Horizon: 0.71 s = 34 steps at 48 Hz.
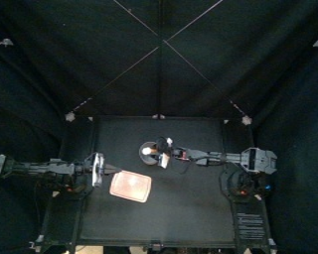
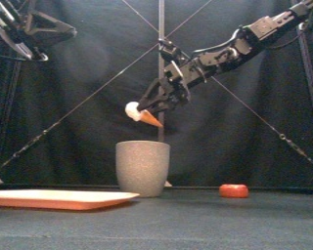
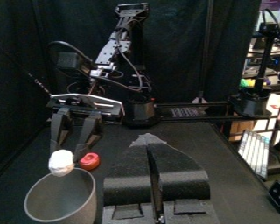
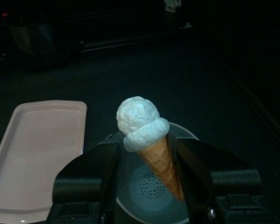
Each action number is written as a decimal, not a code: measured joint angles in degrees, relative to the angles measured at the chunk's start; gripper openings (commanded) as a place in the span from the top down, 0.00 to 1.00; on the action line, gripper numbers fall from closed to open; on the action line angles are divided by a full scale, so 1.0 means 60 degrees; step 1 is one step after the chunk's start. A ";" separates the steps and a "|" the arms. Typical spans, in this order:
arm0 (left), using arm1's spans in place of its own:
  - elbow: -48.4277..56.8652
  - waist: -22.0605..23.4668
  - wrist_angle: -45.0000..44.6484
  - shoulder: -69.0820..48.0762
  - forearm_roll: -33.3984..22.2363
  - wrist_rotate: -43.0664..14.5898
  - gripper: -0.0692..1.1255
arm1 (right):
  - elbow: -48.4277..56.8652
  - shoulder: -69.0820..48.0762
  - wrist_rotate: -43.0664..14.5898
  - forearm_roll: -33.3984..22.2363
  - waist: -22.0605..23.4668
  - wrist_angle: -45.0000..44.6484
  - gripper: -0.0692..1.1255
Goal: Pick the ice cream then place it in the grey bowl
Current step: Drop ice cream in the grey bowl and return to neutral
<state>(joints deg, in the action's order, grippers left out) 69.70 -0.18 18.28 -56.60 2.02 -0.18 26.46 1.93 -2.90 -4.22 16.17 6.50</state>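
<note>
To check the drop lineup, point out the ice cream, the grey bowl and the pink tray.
ice cream (image 2: 150, 118): front view, on the cone.
grey bowl (image 2: 142, 168): front view, outer wall.
pink tray (image 2: 62, 199): front view, front rim.

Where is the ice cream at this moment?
In the front view the ice cream hangs near the middle, held by the right gripper directly above the grey bowl; the pink tray lies lower left.
</note>
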 measured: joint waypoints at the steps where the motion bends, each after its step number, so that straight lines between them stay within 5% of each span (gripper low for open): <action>1: 0.0000 0.0000 0.0000 0.0000 0.0000 0.0000 0.98 | 0.0015 0.0015 0.0015 0.0000 0.0015 0.0000 0.27; 11: -0.0015 0.0000 -0.0015 -0.0015 0.0000 0.0015 0.98 | 0.0117 0.0015 0.0029 0.0015 0.0029 0.0000 0.08; 34: -0.0015 0.0000 0.0000 -0.0015 0.0000 0.0000 0.98 | 0.1509 -0.3296 0.0073 -0.0015 -0.0029 0.0952 0.08</action>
<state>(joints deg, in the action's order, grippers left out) 69.61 -0.18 18.28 -56.69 2.02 -0.18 35.51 -17.84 -2.46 -4.31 16.00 12.22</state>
